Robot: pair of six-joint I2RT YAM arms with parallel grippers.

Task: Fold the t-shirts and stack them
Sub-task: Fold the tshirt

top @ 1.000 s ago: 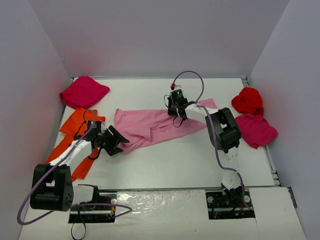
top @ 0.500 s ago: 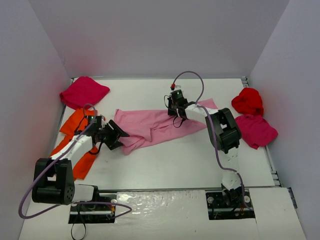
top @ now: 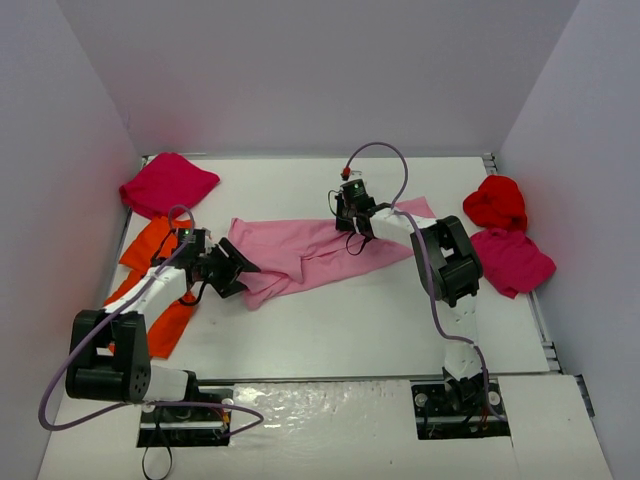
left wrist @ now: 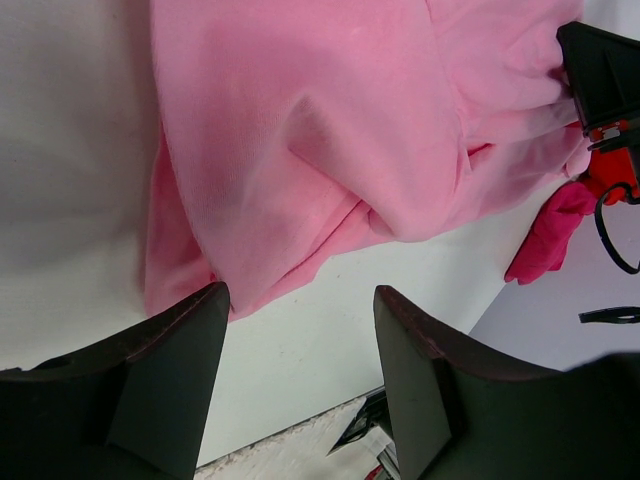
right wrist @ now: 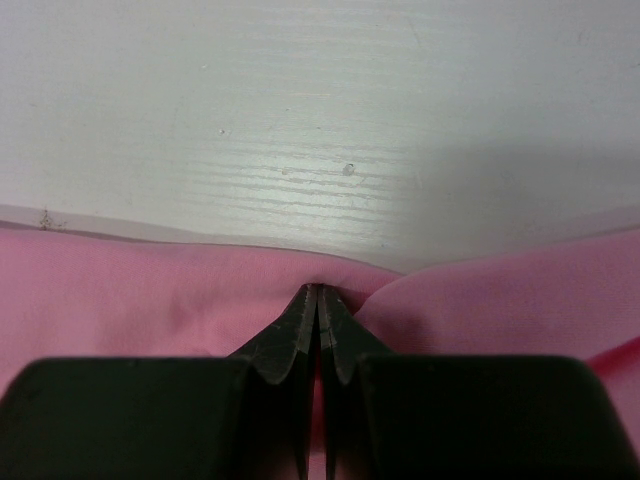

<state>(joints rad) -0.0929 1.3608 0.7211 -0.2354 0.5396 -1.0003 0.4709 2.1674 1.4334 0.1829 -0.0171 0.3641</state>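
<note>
The light pink t-shirt lies spread and rumpled across the middle of the table. My right gripper is shut on a fold at its far edge; in the right wrist view the gripper pinches the pink cloth. My left gripper hovers open at the shirt's near-left corner. In the left wrist view the gripper has bare table between its fingers, with the pink shirt just beyond them. An orange t-shirt lies under the left arm.
A magenta-crimson t-shirt sits bunched at the far left corner. At the right edge a bright red t-shirt is heaped beside another magenta-crimson one. Grey walls close in the table on three sides.
My left gripper has moved a little farther from the base, closer to the pink shirt's corner. The right arm has stayed where it was.
</note>
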